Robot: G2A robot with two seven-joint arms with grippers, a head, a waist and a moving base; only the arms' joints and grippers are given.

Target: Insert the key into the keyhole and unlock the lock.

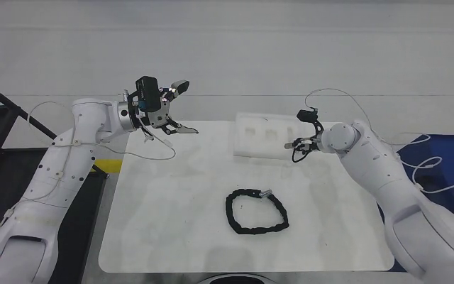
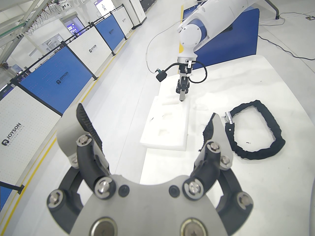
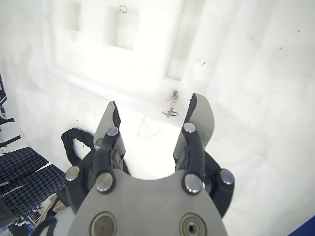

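Operator: Right end effector sits closest to its wrist lens, fingers spread wide, nothing held. From above I log it at the 3 o'clock end of the foam block.

Base: Where's the key?

Operator: Key, thin metal with a small ring through its head, is at the foam block's edge, off the end of the long slot. It is just ahead of the spread fingers and apart from them. I can't tell whether its tip is pushed into the foam or only rests there.

Base: And the lock?

Operator: Lock is a black fabric-sleeved loop lying flat near the middle of the desk, at 6 o'clock from the foam block and well apart from it. Its metal head is at the loop's 1 o'clock. The keyhole is too small for me to make out.

Base: Other arm?

Operator: Left end effector hangs over the desk's 10 o'clock corner, released, nothing in it. One loose ring lies in a square pocket of the foam.
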